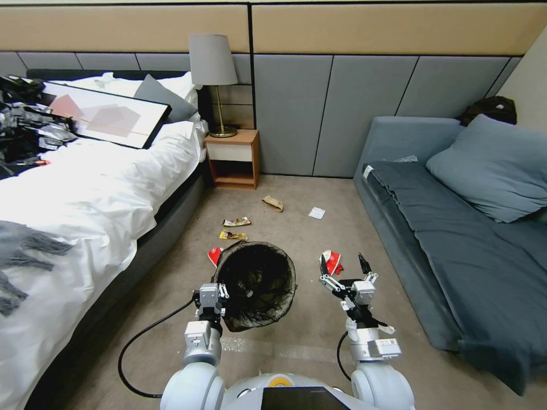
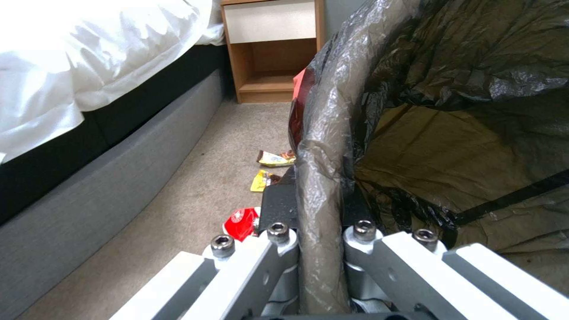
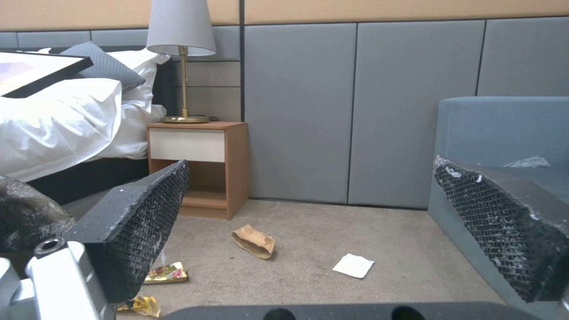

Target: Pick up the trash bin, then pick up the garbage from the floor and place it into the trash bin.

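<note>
L gripper (image 1: 212, 297): you've got it clamped on trash bin (image 1: 256, 285) rim, bin held off carpet, tilted.
R gripper (image 1: 345, 267): jaws wide, nothing held, above red packet (image 1: 331, 261).
Litter: brown paper bag (image 1: 273, 203), white slip (image 1: 317, 213) nr nightstand (image 1: 232, 158).

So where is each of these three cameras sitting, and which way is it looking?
Head view: high on the robot, looking down at the carpet; both arms show, left gripper holding the trash bin, right gripper open.
Left wrist view: behind the fingers clamping the bin's rim, facing the nightstand.
Right wrist view: between open fingers, facing the wall.
Both wrist views share the nightstand and foil wrappers.
</note>
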Robot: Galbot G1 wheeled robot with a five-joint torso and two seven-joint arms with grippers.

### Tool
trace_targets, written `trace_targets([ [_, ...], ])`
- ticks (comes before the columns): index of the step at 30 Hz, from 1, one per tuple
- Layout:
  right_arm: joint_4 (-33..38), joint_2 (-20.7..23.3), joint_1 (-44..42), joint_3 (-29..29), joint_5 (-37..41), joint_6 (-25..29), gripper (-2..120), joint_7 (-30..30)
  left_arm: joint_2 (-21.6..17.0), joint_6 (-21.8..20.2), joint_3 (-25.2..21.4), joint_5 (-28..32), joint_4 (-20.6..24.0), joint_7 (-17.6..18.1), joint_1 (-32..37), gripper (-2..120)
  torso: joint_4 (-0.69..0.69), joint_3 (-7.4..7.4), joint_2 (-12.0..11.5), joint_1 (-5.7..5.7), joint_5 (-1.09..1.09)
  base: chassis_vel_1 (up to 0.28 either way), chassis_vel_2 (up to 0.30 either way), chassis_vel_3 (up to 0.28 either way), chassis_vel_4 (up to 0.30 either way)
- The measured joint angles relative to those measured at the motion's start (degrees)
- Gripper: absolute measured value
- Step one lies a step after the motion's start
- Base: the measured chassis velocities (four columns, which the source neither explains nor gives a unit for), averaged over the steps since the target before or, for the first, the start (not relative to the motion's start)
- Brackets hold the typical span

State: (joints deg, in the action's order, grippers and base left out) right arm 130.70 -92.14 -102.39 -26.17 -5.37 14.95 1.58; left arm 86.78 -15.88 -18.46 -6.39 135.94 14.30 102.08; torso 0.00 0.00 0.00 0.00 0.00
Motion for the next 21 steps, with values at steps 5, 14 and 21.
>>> trace_targets([
  [5,0.0,0.0,0.0,0.0,0.0,0.0,100,0.0,0.0,0.0,0.0,-0.1,0.0,-0.1,0.0,2,0.01,0.0,0.0,0.0,0.0,-0.062,0.059,0.054,-0.054],
  [14,0.0,0.0,0.0,0.0,0.0,0.0,100,0.0,0.0,0.1,0.0,-0.2,0.0,-0.1,0.0,2,0.01,0.0,0.0,0.0,0.0,-0.062,0.071,0.068,-0.072],
  [21,-0.2,0.0,0.1,0.0,-0.1,0.0,100,0.1,0.0,0.2,0.0,-0.2,0.0,-0.1,0.0,2,0.0,0.0,0.0,0.0,0.0,-0.09,0.089,0.095,-0.087],
])
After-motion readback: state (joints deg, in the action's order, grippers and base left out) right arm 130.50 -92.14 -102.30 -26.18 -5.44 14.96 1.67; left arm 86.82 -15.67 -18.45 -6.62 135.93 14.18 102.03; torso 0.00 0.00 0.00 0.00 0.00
